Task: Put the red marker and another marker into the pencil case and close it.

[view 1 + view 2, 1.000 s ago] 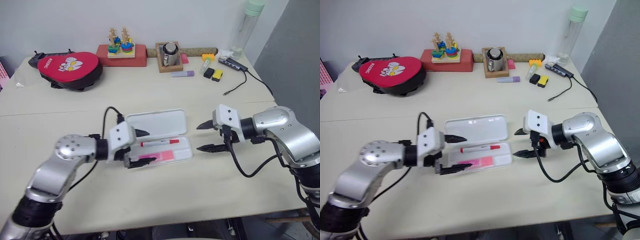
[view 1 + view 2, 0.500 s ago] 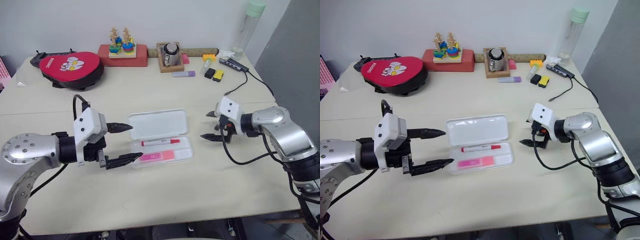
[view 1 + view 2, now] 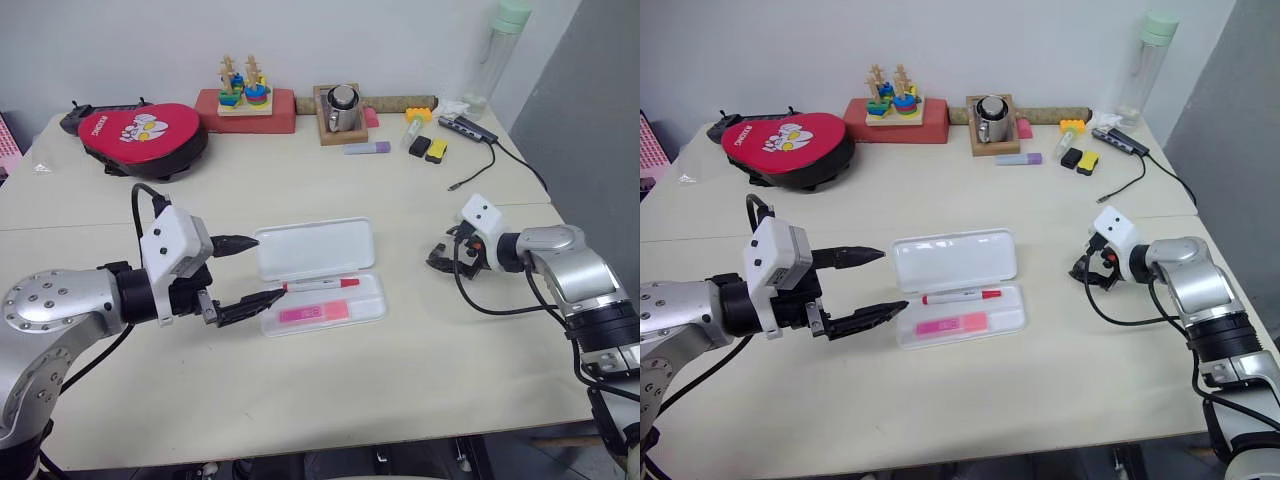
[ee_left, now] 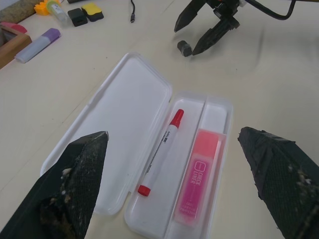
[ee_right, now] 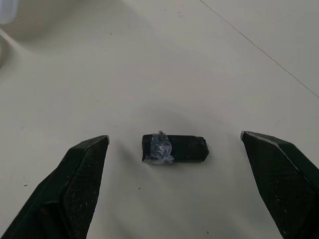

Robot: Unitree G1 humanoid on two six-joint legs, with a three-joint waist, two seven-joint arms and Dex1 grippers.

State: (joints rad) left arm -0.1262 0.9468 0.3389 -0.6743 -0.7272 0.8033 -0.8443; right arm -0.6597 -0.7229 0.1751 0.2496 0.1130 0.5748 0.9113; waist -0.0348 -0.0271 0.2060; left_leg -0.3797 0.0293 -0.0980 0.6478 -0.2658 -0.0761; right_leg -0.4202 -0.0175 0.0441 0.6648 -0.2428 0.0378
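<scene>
The pencil case (image 3: pixel 315 248) lies open in the middle of the table, its lid flat behind the base. In the base, the red marker (image 3: pixel 320 285) lies along the back compartment. The pink highlighter, the other marker (image 3: pixel 314 313), lies in the front one. My left gripper (image 3: pixel 268 268) hovers open at the case's left end, holding nothing. The left wrist view looks down on the marker (image 4: pixel 162 152) and the highlighter (image 4: pixel 197 181). Right of the case, my right gripper (image 3: pixel 438 261) is open, low over a small black piece (image 5: pixel 173 148) that lies between its fingers, untouched.
Along the back stand a red padded pouch (image 3: pixel 140 128), a wooden stacking toy (image 3: pixel 242 85), a metal cup (image 3: pixel 341 107), a lilac highlighter (image 3: pixel 365 148), black and yellow blocks (image 3: pixel 428 148), a cabled hub (image 3: pixel 470 128) and a tall bottle (image 3: pixel 497 50).
My right gripper has swung right, away from the case, and sunk toward the table over the black piece. My left gripper has drawn back off the case to its left end.
</scene>
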